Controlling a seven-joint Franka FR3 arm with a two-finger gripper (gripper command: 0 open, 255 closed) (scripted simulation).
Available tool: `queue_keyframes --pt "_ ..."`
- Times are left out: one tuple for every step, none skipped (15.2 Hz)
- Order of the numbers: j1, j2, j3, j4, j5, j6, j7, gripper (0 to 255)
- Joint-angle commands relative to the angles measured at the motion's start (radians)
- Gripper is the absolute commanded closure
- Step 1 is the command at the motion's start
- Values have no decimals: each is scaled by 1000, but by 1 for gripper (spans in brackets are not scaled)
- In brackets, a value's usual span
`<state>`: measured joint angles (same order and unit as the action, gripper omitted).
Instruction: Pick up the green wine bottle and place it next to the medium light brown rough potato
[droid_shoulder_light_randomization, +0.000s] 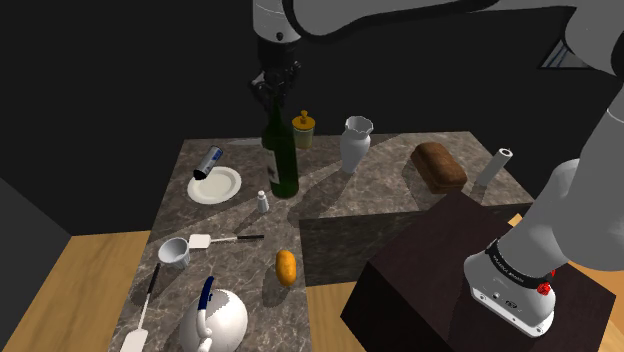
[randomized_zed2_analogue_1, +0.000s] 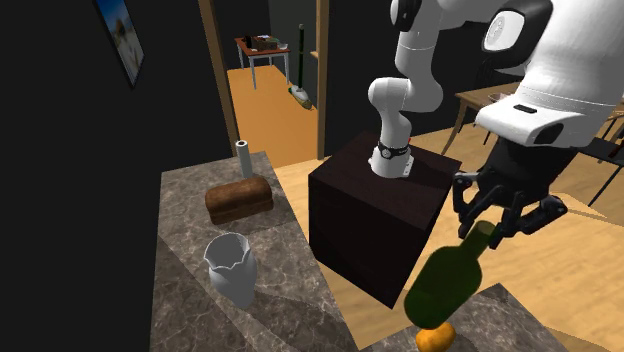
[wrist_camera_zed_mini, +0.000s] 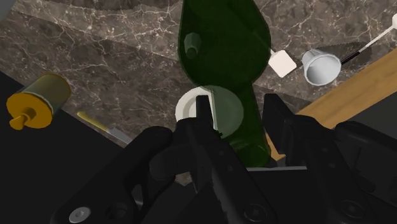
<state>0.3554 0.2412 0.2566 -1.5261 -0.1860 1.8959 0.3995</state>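
The green wine bottle is held in the air above the dark marble counter, between a white plate and a white vase. My gripper comes straight down onto its neck. In the wrist view the black fingers clasp the neck of the bottle from both sides. The second exterior view has the gripper shut around the top of the bottle. Its base does not touch the counter. The orange-brown potato lies nearer the counter's front edge, and the potato peeks out below the bottle.
Around the bottle stand a tipped can, a white plate, a small shaker, a yellow-lidded jar and a white vase. A bread loaf lies to the right. A cup, spatula and white teapot sit near the front.
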Motion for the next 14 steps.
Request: queue_keyframes --pt "-1 -4 0 -30 -1 27 4 255" --pt "-2 -3 -1 -43 -1 40 6 255" --pt "-2 -3 -1 -55 -2 53 7 255" --pt "-2 -2 -1 -68 -3 66 9 255" --pt "-3 -1 -2 -80 -4 79 11 255" --pt "-3 0 -2 -92 -6 92 13 255" --pt "-3 2 -3 -103 -7 105 15 255" --pt "-4 3 -3 -114 -8 117 17 255" --pt "-4 5 -4 -125 -10 130 19 255" --pt "-4 7 -4 -136 -11 142 21 255" --pt "-4 9 -5 -146 -13 155 23 255" --pt "-4 12 -5 -156 -15 167 26 255" --pt "-4 15 -6 -166 -16 180 28 255" --pt "-4 17 -6 -176 -18 192 30 255"
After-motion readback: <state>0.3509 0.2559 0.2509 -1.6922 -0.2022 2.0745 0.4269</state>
